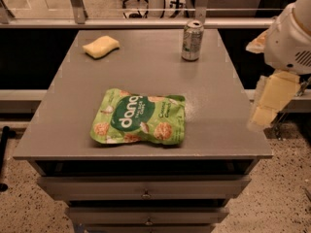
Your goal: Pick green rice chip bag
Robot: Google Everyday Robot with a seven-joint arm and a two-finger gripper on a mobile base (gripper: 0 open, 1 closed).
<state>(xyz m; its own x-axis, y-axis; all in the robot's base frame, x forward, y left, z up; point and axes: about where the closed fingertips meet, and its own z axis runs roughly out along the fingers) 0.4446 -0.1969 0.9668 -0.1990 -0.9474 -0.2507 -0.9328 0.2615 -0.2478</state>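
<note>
The green rice chip bag (138, 117) lies flat on the grey table (214, 81), near the front edge and a little left of the middle. Its dark-green oval reads "dang", with round chip pictures around it. My gripper (272, 103) hangs from the white arm (289, 38) just off the table's right edge. It points down, to the right of the bag and apart from it, with nothing in it.
A yellow sponge (101, 46) lies at the back left of the table. A silver-green drink can (192, 40) stands upright at the back right. Drawers (146, 191) sit under the tabletop. A rail and office chairs are behind.
</note>
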